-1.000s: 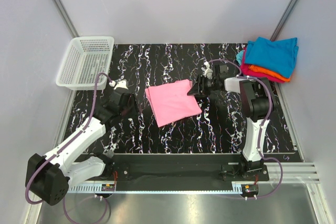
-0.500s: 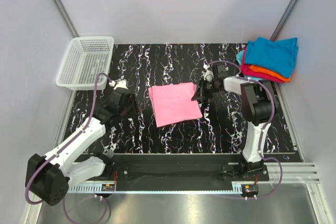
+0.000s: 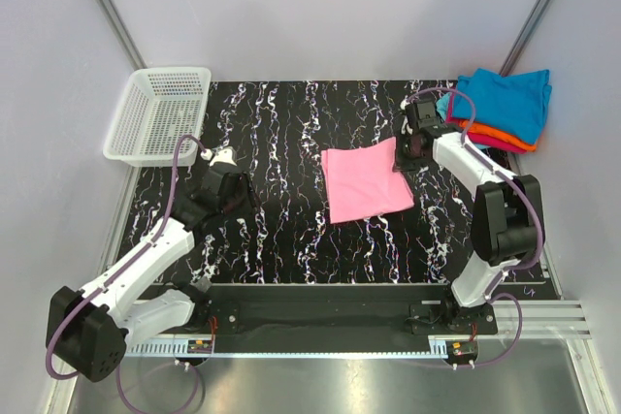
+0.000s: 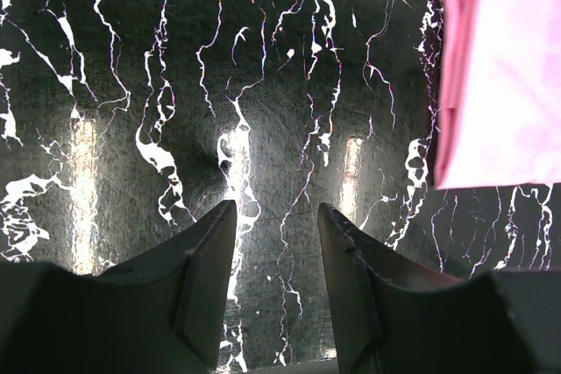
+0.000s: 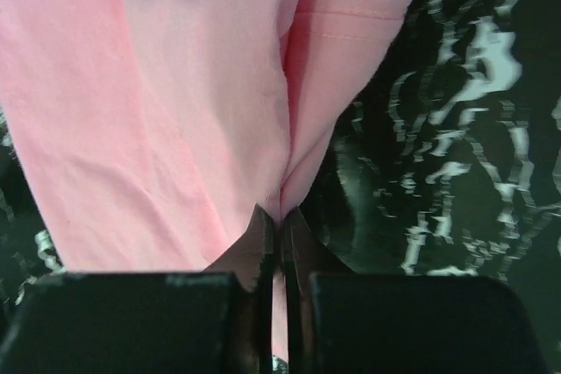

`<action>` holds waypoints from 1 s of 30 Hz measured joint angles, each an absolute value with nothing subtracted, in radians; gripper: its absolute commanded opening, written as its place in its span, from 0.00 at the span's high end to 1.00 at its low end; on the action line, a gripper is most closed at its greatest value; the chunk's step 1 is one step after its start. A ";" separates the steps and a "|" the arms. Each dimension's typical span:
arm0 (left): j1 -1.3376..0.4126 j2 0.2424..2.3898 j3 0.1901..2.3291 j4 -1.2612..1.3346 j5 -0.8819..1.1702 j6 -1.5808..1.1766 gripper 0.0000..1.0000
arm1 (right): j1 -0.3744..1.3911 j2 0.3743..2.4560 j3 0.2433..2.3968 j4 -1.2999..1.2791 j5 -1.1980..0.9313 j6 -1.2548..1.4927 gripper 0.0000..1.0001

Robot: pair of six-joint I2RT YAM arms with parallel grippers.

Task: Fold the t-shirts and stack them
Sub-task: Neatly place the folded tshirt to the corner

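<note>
Lying folded just right of the bench's [image 3: 291, 123] centre, pink t-shirt [image 3: 366, 184]: probably light, limp, apt to unfold; right gripper [image 5: 280, 221] clenched on its far-right corner fold, best pinched through all layers; left gripper [image 4: 276, 234] released, well apart; stack [image 3: 497, 109] at far-right corner.

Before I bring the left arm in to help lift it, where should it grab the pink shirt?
The near left corner of the pink shirt, coming in low from the left. The shirt lies flat and folded, the right gripper is shut on its far right edge, and the open left gripper sits off to the left.
</note>
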State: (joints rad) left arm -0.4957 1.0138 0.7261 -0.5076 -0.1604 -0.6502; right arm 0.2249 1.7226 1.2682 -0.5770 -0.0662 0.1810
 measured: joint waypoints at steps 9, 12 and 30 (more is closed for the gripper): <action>-0.496 1.002 0.726 -0.507 -0.161 -0.646 0.52 | 0.151 1.731 1.441 -0.694 0.134 0.108 1.00; -0.496 1.001 0.726 -0.508 -0.160 -0.646 0.52 | 0.111 1.781 1.569 -0.706 0.164 0.077 1.00; -0.496 1.126 0.727 -0.505 -0.137 -0.646 0.53 | -0.126 2.322 2.484 -0.884 0.200 0.024 1.00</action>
